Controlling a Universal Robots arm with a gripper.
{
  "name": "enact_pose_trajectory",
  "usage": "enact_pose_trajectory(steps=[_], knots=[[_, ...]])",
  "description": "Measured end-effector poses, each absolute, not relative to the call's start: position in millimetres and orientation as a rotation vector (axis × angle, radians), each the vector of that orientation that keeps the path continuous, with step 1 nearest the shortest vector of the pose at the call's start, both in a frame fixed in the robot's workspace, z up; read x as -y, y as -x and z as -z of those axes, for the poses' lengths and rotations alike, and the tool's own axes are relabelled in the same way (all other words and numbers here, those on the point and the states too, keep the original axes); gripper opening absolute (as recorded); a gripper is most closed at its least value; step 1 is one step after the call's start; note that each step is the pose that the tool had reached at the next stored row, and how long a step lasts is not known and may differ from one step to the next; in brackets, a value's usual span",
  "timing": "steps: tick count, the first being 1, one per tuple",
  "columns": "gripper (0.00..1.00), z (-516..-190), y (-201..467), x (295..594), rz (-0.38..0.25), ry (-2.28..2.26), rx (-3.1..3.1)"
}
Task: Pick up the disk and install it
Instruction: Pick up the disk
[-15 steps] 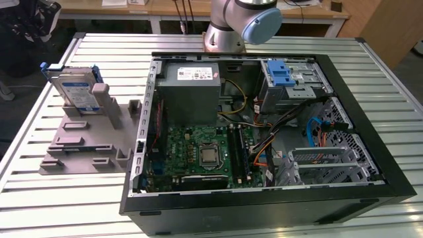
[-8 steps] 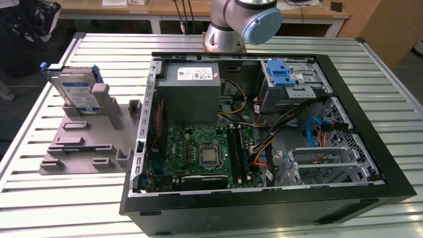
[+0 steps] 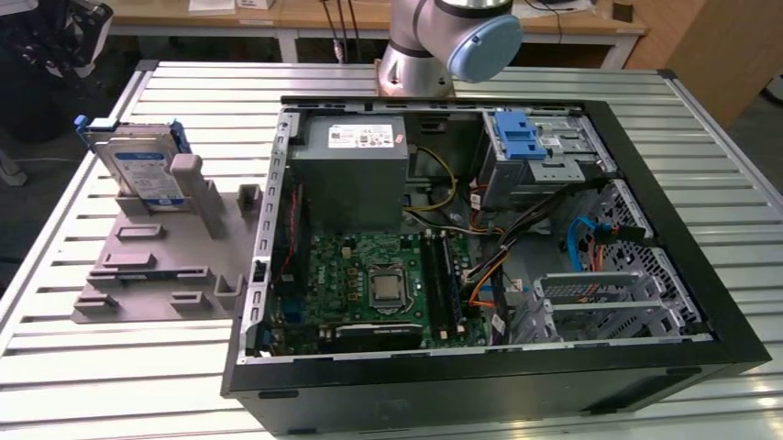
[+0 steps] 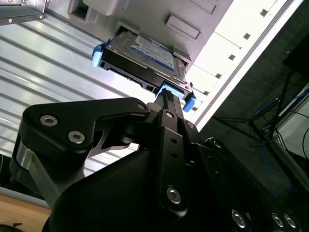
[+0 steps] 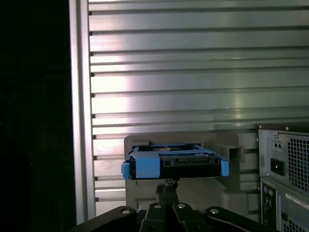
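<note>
The disk (image 3: 137,165) stands on edge in a grey holder (image 3: 159,243) on the slatted table, at the exterior view's left, beside the open computer case (image 3: 636,174). Its blue-and-white label and blue carrier rails show. In both wrist views the disk (image 4: 145,55) (image 5: 174,162) lies ahead of my gripper (image 4: 169,99) (image 5: 166,186). The black fingers sit together, shut on nothing, a short way off the disk's blue-railed edge and not touching it.
Inside the case, a metal drive cage with a bright blue ridged latch (image 3: 520,137) sits at the far right corner, next to the grey power supply box (image 3: 348,174). The motherboard (image 3: 373,280) and loose cables fill the middle. The arm's base (image 3: 423,46) stands behind the case.
</note>
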State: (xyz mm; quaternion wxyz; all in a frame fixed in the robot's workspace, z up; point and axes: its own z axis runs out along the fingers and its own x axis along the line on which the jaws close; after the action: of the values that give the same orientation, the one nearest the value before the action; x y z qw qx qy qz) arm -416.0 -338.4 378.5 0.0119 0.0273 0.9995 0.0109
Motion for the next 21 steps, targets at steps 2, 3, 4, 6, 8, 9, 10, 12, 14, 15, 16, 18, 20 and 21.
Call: enact_pose_trajectory(steps=[2,3,4,6,8,9,10,12,14,15,16,18,20,21], knots=[[0.11,-378.5,416.0,338.4,-0.034,-0.070,-3.117],[0.11,-378.5,416.0,338.5,-0.034,-0.063,-3.117],[0.11,-378.5,416.0,338.5,-0.034,-0.055,-3.117],[0.11,-378.5,416.0,338.4,-0.034,-0.040,-3.118],[0.11,-378.5,416.0,338.4,-0.035,-0.023,-3.118],[0.11,-378.5,416.0,338.4,-0.035,-0.014,-3.118],[0.11,-378.5,416.0,338.4,-0.035,-0.004,-3.118],[0.11,-378.5,416.0,338.5,-0.035,0.016,-3.118],[0.11,-378.5,416.0,338.5,-0.035,0.038,-3.118],[0.11,-378.5,416.0,338.4,-0.035,0.051,-3.118],[0.11,-378.5,416.0,338.4,-0.036,0.063,-3.118],[0.11,-378.5,416.0,338.4,-0.036,0.086,-3.118],[0.11,-378.5,416.0,338.5,-0.036,0.109,-3.117],[0.11,-378.5,416.0,338.4,-0.036,0.121,-3.117]])
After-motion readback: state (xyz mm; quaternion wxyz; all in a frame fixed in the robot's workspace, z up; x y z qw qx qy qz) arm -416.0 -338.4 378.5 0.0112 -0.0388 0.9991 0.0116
